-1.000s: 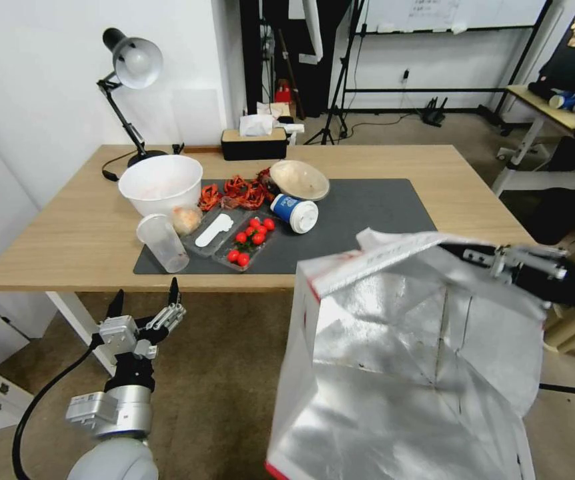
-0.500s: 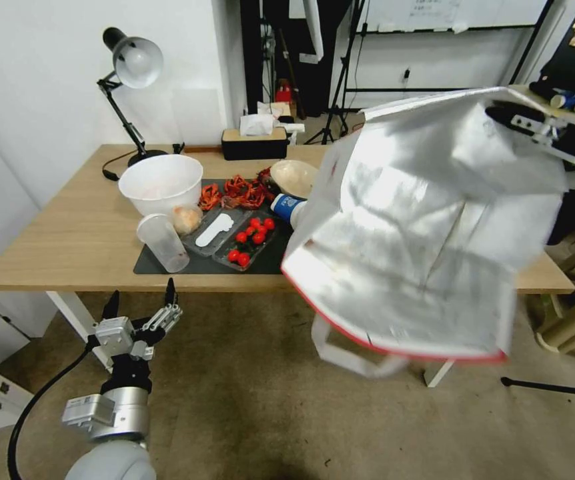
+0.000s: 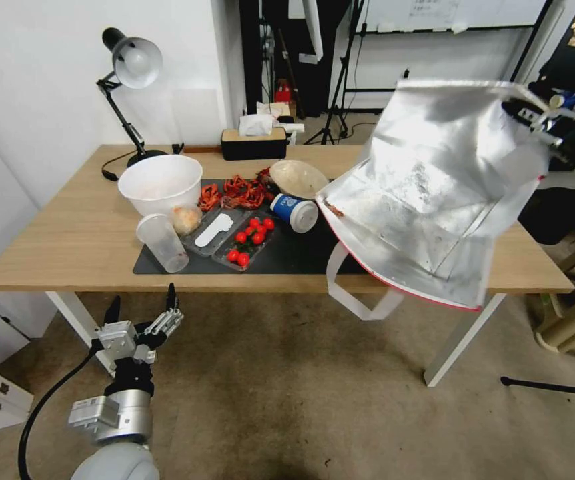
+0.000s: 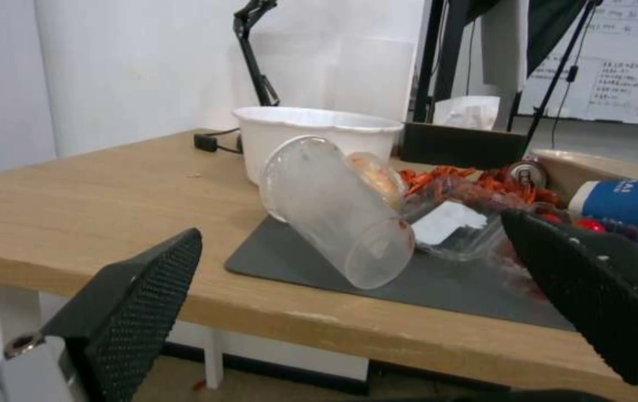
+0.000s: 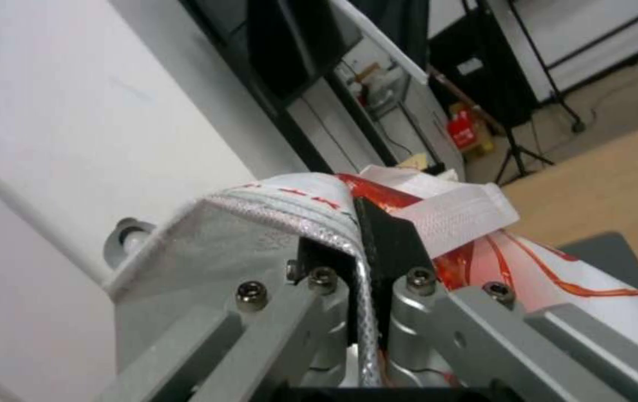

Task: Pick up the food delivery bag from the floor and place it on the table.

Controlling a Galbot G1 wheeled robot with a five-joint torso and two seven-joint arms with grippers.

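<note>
The right gripper (image 3: 526,112) is clamped on the rim of the boxy bag (image 3: 434,193) (crinkly silver foil, red edge), tilted above the wooden table's (image 3: 67,233) right end; left gripper (image 3: 142,308) fingers apart, low

white wall (image 3: 47,100) upper left, black desk lamp (image 3: 131,63) before it, dark stand legs (image 3: 331,127) at top centre.

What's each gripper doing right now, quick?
Left gripper: open, empty, low in front of the light-wood table.
Right gripper: shut on the rim of the foil-lined white-and-red paper delivery bag.
</note>
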